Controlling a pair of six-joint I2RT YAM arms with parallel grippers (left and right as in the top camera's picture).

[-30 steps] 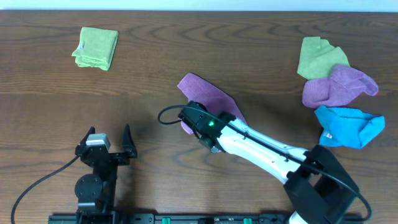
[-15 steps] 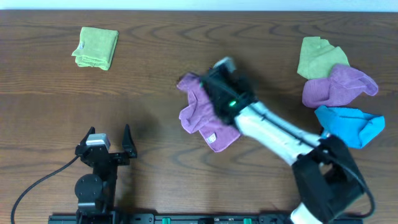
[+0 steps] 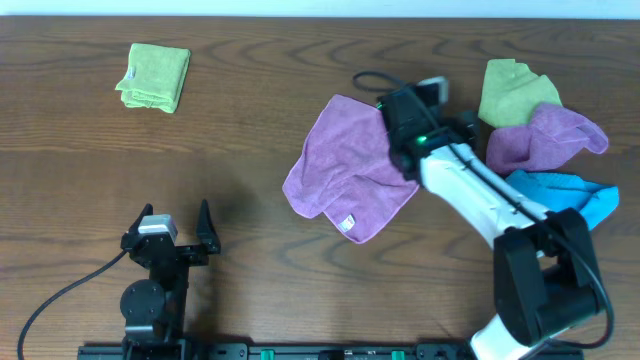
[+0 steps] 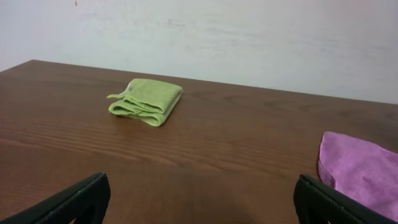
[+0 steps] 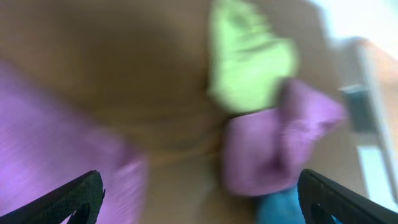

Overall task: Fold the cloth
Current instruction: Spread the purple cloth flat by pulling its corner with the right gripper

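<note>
The cloth (image 3: 345, 165), pinkish-purple with a small white tag (image 3: 347, 222) at its near corner, lies spread on the table's middle, its near edge slightly doubled over. My right gripper (image 3: 450, 118) hovers just past the cloth's right edge, open and empty. The blurred right wrist view shows its jaws wide apart (image 5: 199, 193), with the cloth (image 5: 56, 143) at the left. My left gripper (image 3: 175, 222) rests open at the front left, well away from the cloth. In the left wrist view (image 4: 202, 193), the cloth's edge (image 4: 360, 171) shows at the right.
A folded lime-green cloth (image 3: 153, 76) lies at the back left, also seen from the left wrist (image 4: 147, 99). At the right lie a crumpled green cloth (image 3: 512, 90), a violet cloth (image 3: 545, 138) and a blue cloth (image 3: 560, 200), close to the right arm.
The right gripper carried the cloth's corner toward the back right, then opened and let go. The cloth went from bunched to spread out. The left arm stayed still.
</note>
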